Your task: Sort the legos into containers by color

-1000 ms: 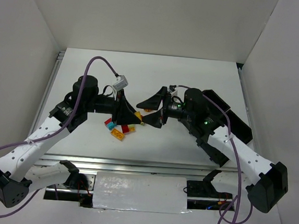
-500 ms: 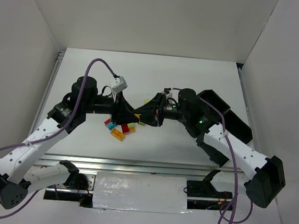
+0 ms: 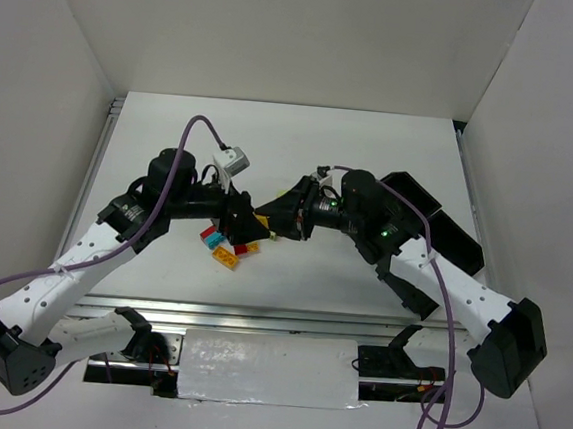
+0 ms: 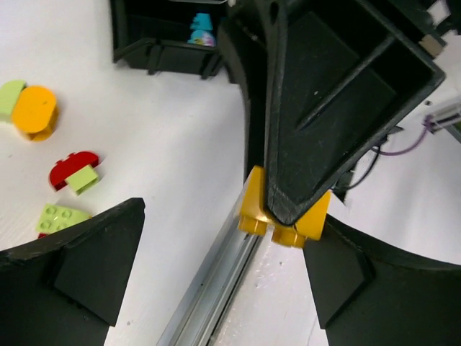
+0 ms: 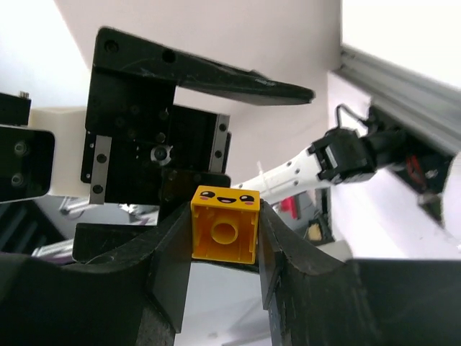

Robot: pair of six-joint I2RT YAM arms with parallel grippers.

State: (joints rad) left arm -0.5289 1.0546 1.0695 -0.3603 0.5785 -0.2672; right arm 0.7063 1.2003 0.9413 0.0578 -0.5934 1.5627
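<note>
A yellow lego [image 5: 225,223] with a smiling face sits clamped between my right gripper's [image 5: 225,232] fingers, held above the table's middle [image 3: 265,222]. In the left wrist view that same yellow lego [image 4: 284,220] hangs between the wide-spread fingers of my left gripper [image 4: 230,238], which touch nothing. Loose legos lie on the table below: red, yellow and cyan ones [image 3: 227,249]. The left wrist view shows an orange rounded one [image 4: 34,109], a red one with a green piece [image 4: 72,169] and a lime plate [image 4: 61,215]. The black tray of containers [image 3: 436,223] stands to the right, with a cyan lego [image 4: 202,30] in one compartment.
White walls close in the table on three sides. A metal rail [image 4: 216,288] runs along the near edge. Both arms meet tip to tip over the lego pile, with my left gripper's body [image 5: 144,144] facing the right wrist camera.
My right gripper moved in and shut on the yellow lego that my left gripper held. My left gripper has since opened and let it go.
</note>
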